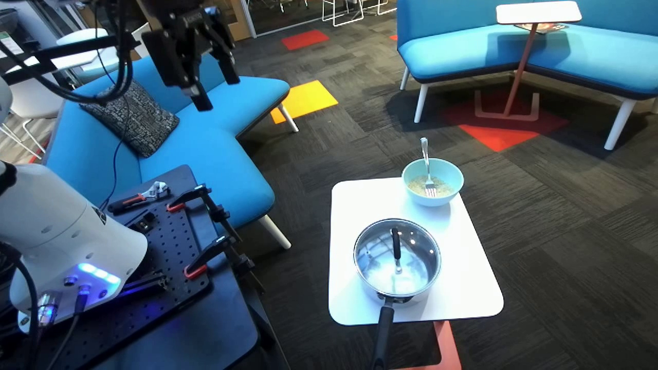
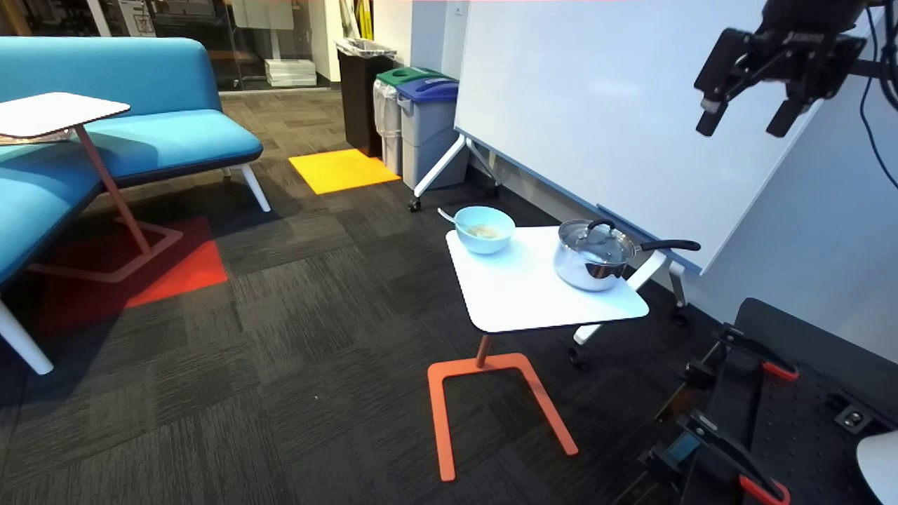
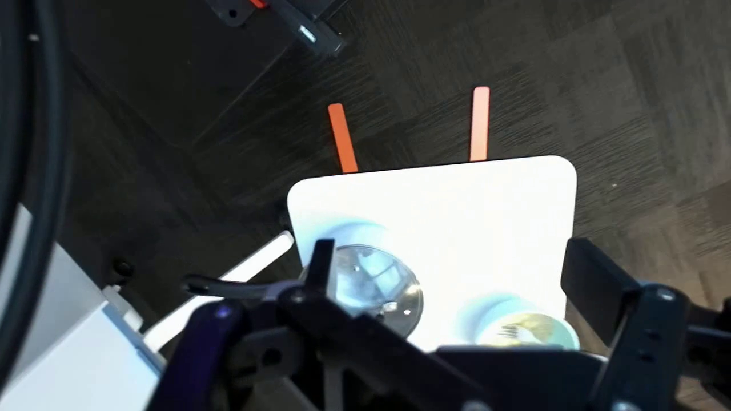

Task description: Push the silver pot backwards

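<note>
The pot (image 2: 581, 270) stands upright on the white table (image 1: 465, 277), glass lid (image 1: 378, 270) on, toward the side where the whiteboard (image 2: 596, 98) is, its black handle (image 1: 383, 329) sticking out past the edge. Higher up and well apart from it hangs the gripper (image 2: 744, 126), fingers spread wide, holding nothing. Nothing I can see marks the push as done, so my guess is that all of it is left: coming down, meeting the pot and shoving it back. Which way counts as back isn't plain from here; I take it to be away from the arm's base (image 1: 72, 246). The bowl (image 1: 431, 202), fork (image 1: 425, 154) inside, shares the table near a corner, apart from the pot, and may want minding once things slide. Below, an orange foot (image 2: 499, 362) rests on dark carpet (image 2: 316, 337) patched with red and yellow. Near the arm stands a blue sofa (image 1: 221, 164) with a cushion (image 1: 136, 121) on it; farther off, another blue sofa (image 1: 457, 50) has a second table (image 1: 538, 11) reaching over it. The whiteboard stands on wheels, with bins (image 2: 435, 137) beyond it
</note>
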